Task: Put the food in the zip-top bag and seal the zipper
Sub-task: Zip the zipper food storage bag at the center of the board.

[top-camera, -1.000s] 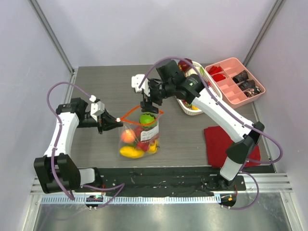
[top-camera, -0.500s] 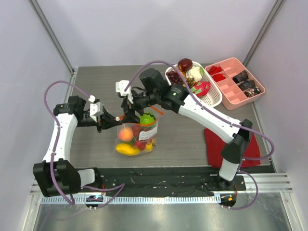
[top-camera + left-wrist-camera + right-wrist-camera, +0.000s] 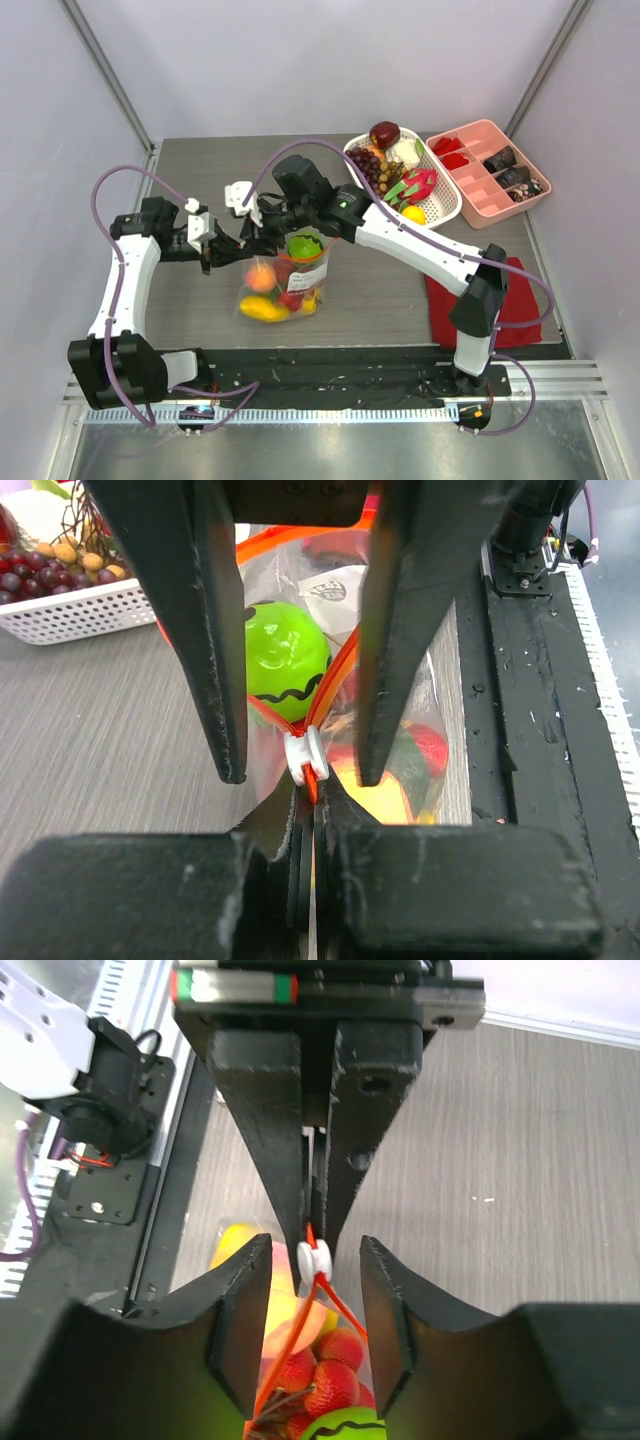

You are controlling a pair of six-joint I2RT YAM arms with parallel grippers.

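- From above, the left end of the bag (image 3: 290, 285) is covered by the two grippers where they meet, so the zipper cannot be followed there.
- In both wrist views the bag is only partly seen, and its print is too faint to be read.
- The left gripper (image 3: 310, 825) is seen clamped on the end of the zipper (image 3: 332, 685), just behind the white slider (image 3: 305, 755).
- The right gripper (image 3: 315, 1248) is held with its fingers apart, one on each side of the slider. No contact with the slider can be made out.
- Beyond the slider the two orange strips are parted.
- The food (image 3: 265, 300) is seen inside the bag: a green ball (image 3: 285, 660) near the mouth, strawberries (image 3: 335, 1355) below it.
- The bag rests on a grey wood-grain surface (image 3: 200, 170).
- Right of the bag are a white basket (image 3: 443, 207) with more food, a pink tray (image 3: 478, 130) and a red cloth (image 3: 512, 300) partly hidden by the right arm.
- The tray's contents are too small to be told.
- The surface is enclosed by pale lilac walls (image 3: 300, 60).
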